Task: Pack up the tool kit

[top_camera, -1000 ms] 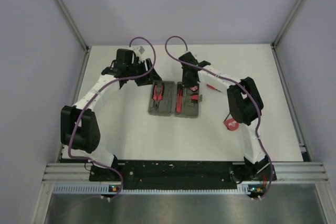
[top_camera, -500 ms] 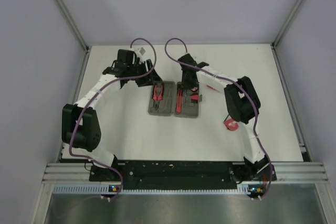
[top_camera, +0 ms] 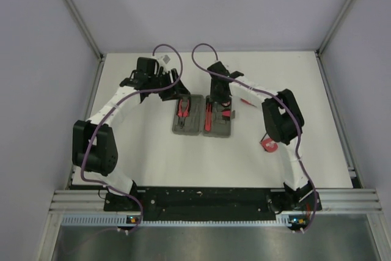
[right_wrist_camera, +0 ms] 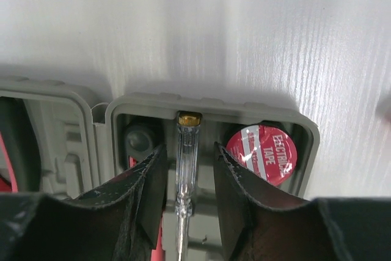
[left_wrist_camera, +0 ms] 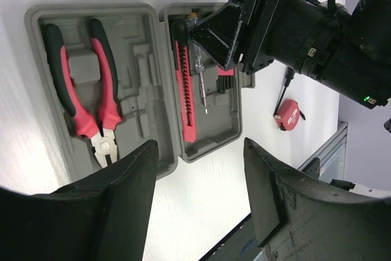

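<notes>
- At mid-table the case (top_camera: 189,128) lay open and flat, its halves side by side, long sides running away from the arm bases.
- Pliers (left_wrist_camera: 82,99) sat lengthwise in the left half, nose toward the end nearest the arm bases.
- Knife (left_wrist_camera: 186,99) lay lengthwise in the right half, on the hinge side.
- Screwdriver (right_wrist_camera: 183,181), clear-handled, lay beside the knife and parallel to it, brass cap against the case's end wall, tip pointing down the case's length.
- Right gripper (right_wrist_camera: 190,154) hung over that end, jaws spread either side of the screwdriver's handle, with a gap showing on both sides.
- Left gripper (left_wrist_camera: 200,148) hovered by the pliers' handle end of the case, jaws wide apart, holding nothing.
- Tape roll (right_wrist_camera: 263,154), red, sat in the corner pocket beside the screwdriver.
- Tape measure (left_wrist_camera: 287,114) lay on the table (top_camera: 153,151), well apart from the case, on its right.
</notes>
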`<state>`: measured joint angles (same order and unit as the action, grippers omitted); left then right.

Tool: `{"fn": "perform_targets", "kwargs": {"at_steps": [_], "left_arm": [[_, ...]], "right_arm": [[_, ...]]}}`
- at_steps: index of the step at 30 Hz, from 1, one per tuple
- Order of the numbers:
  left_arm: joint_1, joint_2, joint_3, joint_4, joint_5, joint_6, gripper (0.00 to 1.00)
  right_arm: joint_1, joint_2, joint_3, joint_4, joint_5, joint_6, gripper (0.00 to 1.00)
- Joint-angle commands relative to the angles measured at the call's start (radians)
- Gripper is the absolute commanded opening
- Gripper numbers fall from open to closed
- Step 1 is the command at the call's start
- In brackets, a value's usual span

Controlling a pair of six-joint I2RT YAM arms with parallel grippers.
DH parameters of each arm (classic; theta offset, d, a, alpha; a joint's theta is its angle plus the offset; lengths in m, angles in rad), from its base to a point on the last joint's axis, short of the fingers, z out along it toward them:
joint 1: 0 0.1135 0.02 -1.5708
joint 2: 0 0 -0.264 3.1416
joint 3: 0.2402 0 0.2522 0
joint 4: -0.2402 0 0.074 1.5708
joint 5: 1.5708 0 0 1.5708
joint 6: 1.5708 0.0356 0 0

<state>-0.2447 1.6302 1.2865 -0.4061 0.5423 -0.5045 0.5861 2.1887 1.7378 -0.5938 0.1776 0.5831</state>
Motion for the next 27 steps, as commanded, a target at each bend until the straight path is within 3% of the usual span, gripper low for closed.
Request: {"fn": "perform_targets", "kwargs": {"at_steps": [1, 8, 15, 20, 27], "left_arm": [[-0.004, 0.022, 0.030, 0.076, 0.059, -0.023, 0.61], [-0.050, 0.131, 0.094, 0.167, 0.137, -0.088, 0.43], [-0.129, 0.325, 0.235, 0.259, 0.171, -0.149, 0.27], [-0.183, 0.416, 0.333, 0.190, 0.085, -0.100, 0.20], [-0.206, 0.497, 0.335, 0.167, 0.056, -0.086, 0.16]], "right_arm": [[0.001, -0.139, 0.017, 0.005, -0.023, 0.001, 0.39], [0.001, -0.266, -0.138, 0.028, -0.084, 0.015, 0.33], [0.006, -0.357, -0.354, 0.107, -0.151, 0.058, 0.16], [0.020, -0.409, -0.466, 0.219, -0.217, 0.067, 0.16], [0.021, -0.415, -0.507, 0.261, -0.233, 0.122, 0.13]]}}
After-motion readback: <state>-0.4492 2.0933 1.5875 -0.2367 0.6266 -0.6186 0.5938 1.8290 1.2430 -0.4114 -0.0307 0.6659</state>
